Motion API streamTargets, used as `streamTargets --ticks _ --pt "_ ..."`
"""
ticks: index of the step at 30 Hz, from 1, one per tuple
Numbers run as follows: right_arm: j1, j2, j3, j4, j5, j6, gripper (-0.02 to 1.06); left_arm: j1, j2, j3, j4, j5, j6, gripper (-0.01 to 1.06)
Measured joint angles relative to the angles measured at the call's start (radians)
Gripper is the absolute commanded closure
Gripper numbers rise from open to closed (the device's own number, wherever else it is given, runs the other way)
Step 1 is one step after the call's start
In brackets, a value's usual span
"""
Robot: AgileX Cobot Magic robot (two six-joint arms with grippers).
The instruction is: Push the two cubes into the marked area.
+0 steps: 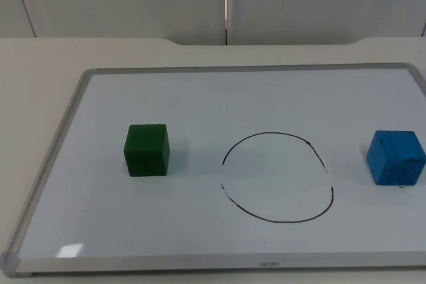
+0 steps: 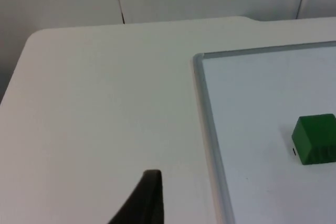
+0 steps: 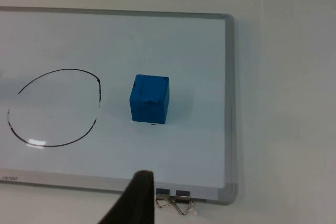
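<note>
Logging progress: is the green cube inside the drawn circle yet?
Out. The green cube sits on the whiteboard left of the black circle, with a clear gap between them.

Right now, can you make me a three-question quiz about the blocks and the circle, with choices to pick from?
1. Where is the green cube?
A. inside the circle
B. left of the circle, on the whiteboard
C. off the board, on the table

2. How many cubes are there?
A. one
B. two
C. three

3. What is the state of the blue cube?
A. outside the circle, standing alone
B. stacked on the green cube
C. held in a gripper

Answers:
1 B: the top view shows it on the board, apart from the drawn line.
2 B: one green and one blue.
3 A: it sits to the right of the circle with nothing touching it; the right wrist view shows the same gap.
</note>
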Motion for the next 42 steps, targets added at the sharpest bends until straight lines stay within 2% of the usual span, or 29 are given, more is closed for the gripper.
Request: streamTargets --ticks 4,6,9,10,13,14,18,19,20,21,24,29,30,34,42 --pt "0.0 0.0 0.0 0.0 0.0 0.0 -0.01 0.0 0.046 -0.009 0.0 -0.048 0.008 0.23" --pt "0.0 0.0 0.0 0.0 0.0 0.0 -0.01 0.0 0.073 -0.028 -0.002 -0.073 0.008 0.27" --pt "0.0 0.0 0.0 0.0 0.0 0.0 -0.01 0.0 0.094 -0.043 -0.02 -0.084 0.008 0.43" --pt "0.0 0.0 0.0 0.0 0.0 0.0 -0.01 0.0 0.106 -0.046 -0.028 -0.093 0.011 0.43" --pt "0.0 0.0 0.0 0.0 0.0 0.0 -0.01 0.0 0.115 -0.047 -0.053 -0.118 0.023 0.67" --pt "0.0 0.0 0.0 0.0 0.0 0.0 -0.01 0.0 0.119 -0.047 -0.062 -0.134 0.025 0.67" --pt "0.0 0.0 0.0 0.0 0.0 0.0 -0.01 0.0 0.123 -0.047 -0.088 -0.189 0.053 0.94" --pt "0.0 0.0 0.0 0.0 0.0 0.0 -0.01 0.0 0.123 -0.047 -0.088 -0.189 0.053 0.98" --pt "0.0 0.0 0.0 0.0 0.0 0.0 -0.01 0.0 0.123 -0.047 -0.097 -0.196 0.063 0.98" --pt "0.0 0.0 0.0 0.0 0.0 0.0 -0.01 0.0 0.124 -0.047 -0.116 -0.203 0.074 1.06" --pt "0.0 0.0 0.0 0.0 0.0 0.0 -0.01 0.0 0.126 -0.048 -0.171 -0.21 0.116 1.05" --pt "0.0 0.0 0.0 0.0 0.0 0.0 -0.01 0.0 0.146 -0.048 -0.377 -0.214 0.312 1.05" --pt "0.0 0.0 0.0 0.0 0.0 0.0 -0.01 0.0 0.146 -0.048 -0.377 -0.214 0.312 1.05" --pt "0.0 0.0 0.0 0.0 0.0 0.0 -0.01 0.0 0.221 -0.048 -0.521 -0.216 0.437 1.05" --pt "0.0 0.0 0.0 0.0 -0.002 0.0 -0.01 0.0 0.368 -0.048 -0.716 -0.222 0.62 1.05"
